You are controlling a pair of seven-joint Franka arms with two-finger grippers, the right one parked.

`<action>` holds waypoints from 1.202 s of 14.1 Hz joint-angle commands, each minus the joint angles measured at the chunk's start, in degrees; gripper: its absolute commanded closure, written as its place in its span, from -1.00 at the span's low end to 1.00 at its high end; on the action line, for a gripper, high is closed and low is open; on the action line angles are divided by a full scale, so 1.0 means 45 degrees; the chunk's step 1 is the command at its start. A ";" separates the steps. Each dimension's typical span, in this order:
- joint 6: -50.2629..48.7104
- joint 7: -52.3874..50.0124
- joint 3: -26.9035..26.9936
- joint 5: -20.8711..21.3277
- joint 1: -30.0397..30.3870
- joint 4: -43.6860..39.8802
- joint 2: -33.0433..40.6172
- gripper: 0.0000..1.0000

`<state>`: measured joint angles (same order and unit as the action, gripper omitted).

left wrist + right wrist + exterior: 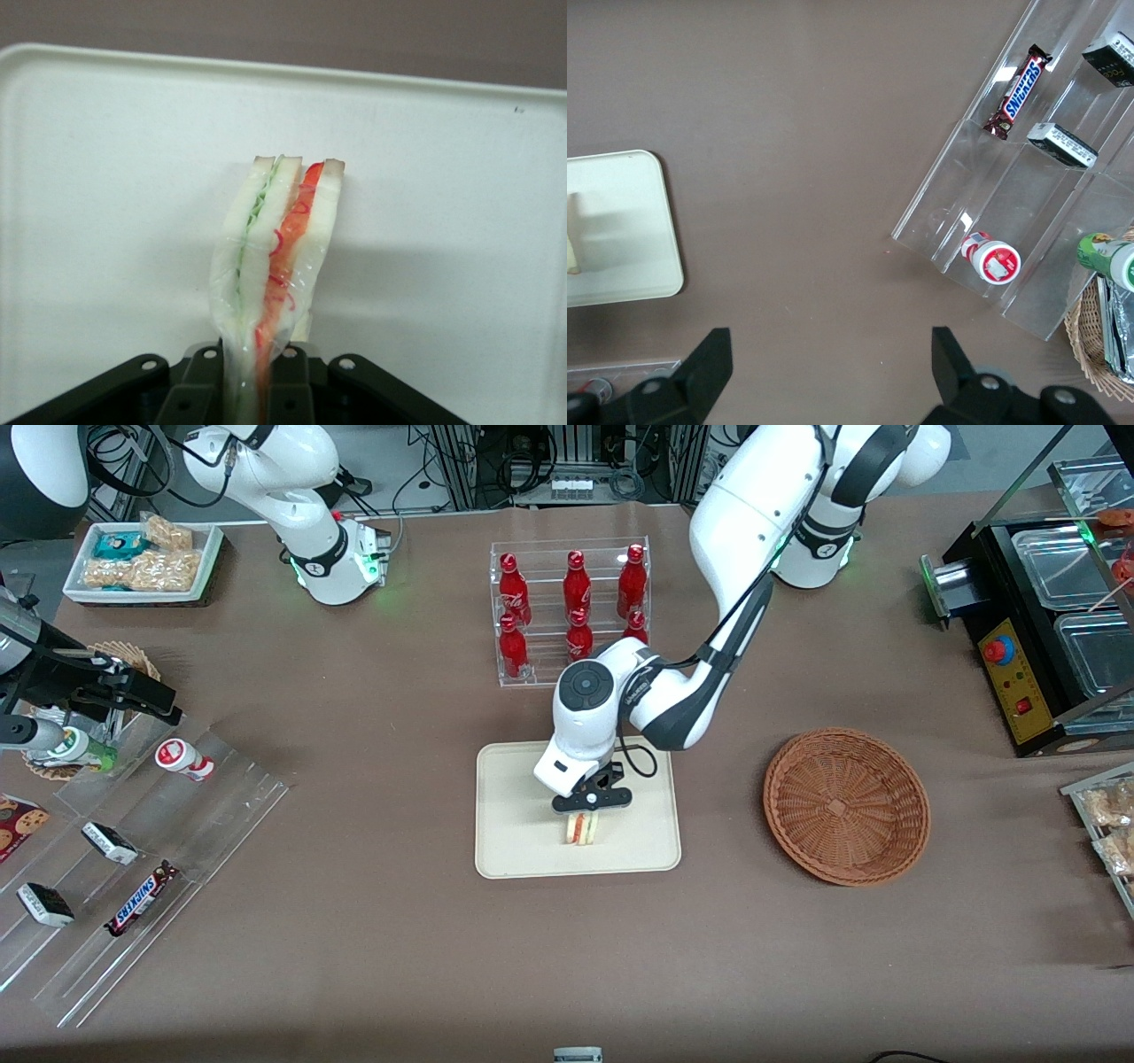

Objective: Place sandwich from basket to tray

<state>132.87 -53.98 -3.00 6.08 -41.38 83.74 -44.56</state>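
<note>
1. In the front view, the left arm's gripper [592, 806] hung low over the tray [514, 850], its fingers pinched onto the sandwich [582, 829]. The sandwich stood on edge near the middle of the tray, touching or just above the surface; which of the two could not be told. The basket [846, 806] lay beside the tray toward the working arm's end of the table, apart from it, with nothing visible inside. A clear rack of red bottles [571, 607] stood farther from the camera than the tray.

2. In the left wrist view, the gripper [255, 376] was narrowed on the wrapped sandwich [275, 257], one black finger [197, 390] on each side of the pinched end. The bread slices ran away from the fingers, green filling in one layer and red-orange in the other, clear wrap around them. The tray [106, 221] filled the background, its rim meeting brown table.

3. In the right wrist view, a corner of the tray [629, 230] showed on the table. Well apart from it, a clear stepped rack [1010, 186] held a Snickers bar [1019, 88].
</note>
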 commanded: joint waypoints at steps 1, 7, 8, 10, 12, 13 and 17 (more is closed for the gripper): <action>0.0120 -0.0269 0.0159 0.0016 -0.0120 -0.0368 -0.0253 0.48; -0.1237 -0.0641 0.0295 -0.0376 -0.0003 -0.0367 0.1168 -1.00; -0.1845 -0.0505 0.0334 -0.0355 0.0055 -0.0329 0.1675 -1.00; -0.3017 -0.0019 0.0413 -0.0394 0.0735 -0.0057 0.3041 -1.00; -0.4247 0.0937 0.0413 -0.0531 0.1129 -0.0036 0.4214 -1.00; -0.5046 0.1251 0.0432 -0.0550 0.1439 -0.0074 0.4742 -1.00; -0.6362 0.1488 0.0393 -0.0590 0.3215 0.0197 0.5565 -1.00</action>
<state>104.45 -48.32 -0.71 4.18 -30.49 81.95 -21.09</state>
